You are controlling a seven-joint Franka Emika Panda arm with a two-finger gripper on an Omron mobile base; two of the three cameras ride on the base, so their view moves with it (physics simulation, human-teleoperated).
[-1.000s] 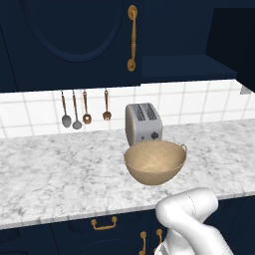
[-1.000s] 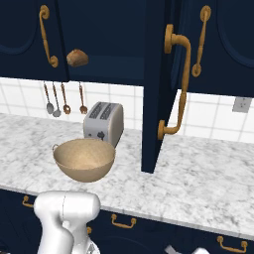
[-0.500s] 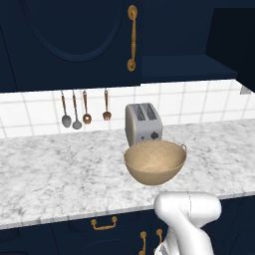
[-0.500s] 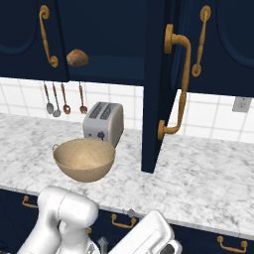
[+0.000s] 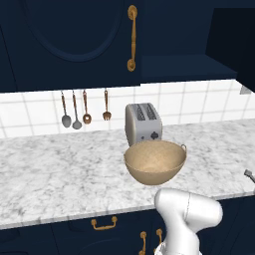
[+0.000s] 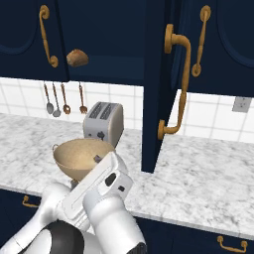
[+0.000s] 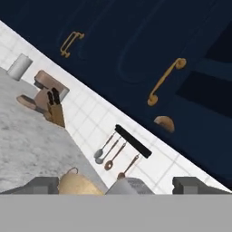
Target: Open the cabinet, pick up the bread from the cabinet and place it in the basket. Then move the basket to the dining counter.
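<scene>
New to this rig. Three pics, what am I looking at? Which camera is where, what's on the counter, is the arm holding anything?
It's a rendered kitchen with a white robot arm on a driving base. Two pictures come from cameras on the base, behind the arm to its left and right. The third comes from a camera on the hand, so it looks tilted; the two dark stubs at its bottom are the fingers of the gripper. They stand wide apart with nothing between them, so nothing is held.

On the marble counter sit a tan woven basket and, behind it, a silver toaster. Utensils hang on the tiled wall. Above, the navy cabinet has one door swung open, and a small brown bread roll lies on its shelf.
</scene>
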